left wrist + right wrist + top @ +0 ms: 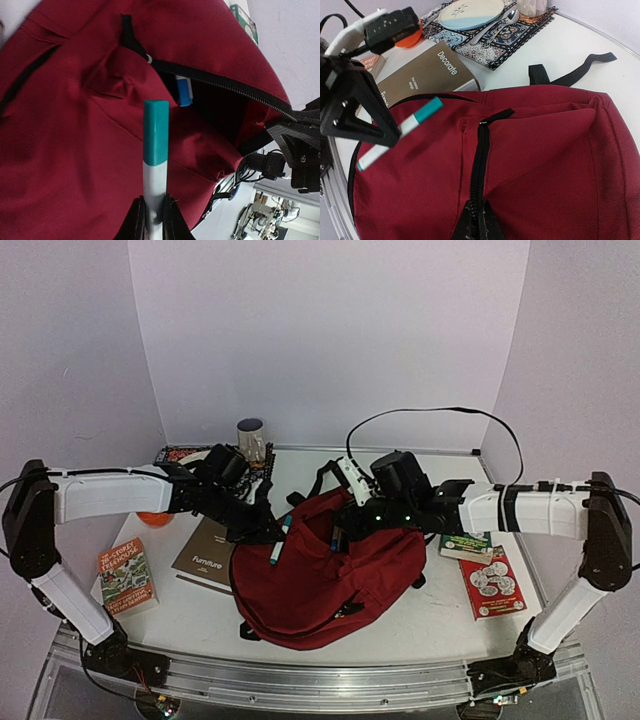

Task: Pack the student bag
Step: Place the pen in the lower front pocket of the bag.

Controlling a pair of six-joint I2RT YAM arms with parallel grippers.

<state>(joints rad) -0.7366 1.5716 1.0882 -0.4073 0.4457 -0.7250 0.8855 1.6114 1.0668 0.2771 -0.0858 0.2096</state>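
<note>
Student bag [330,585] under L claw [154,220] gripping marker [156,135]; R claw [477,226] clamps bag.

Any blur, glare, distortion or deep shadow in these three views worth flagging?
Top external: even soft light, no glare; the table bows at its front edge from the lens. Left wrist: marker sharp, student bag in deep shadow inside. Right wrist: marker smeared, the zip soft close to the lens, title on the brown book readable.

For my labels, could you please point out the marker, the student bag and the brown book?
marker [156,132]: left wrist view, teal cap.
student bag [330,580]: top view, red front.
brown book [427,75]: right wrist view, cover.
</note>
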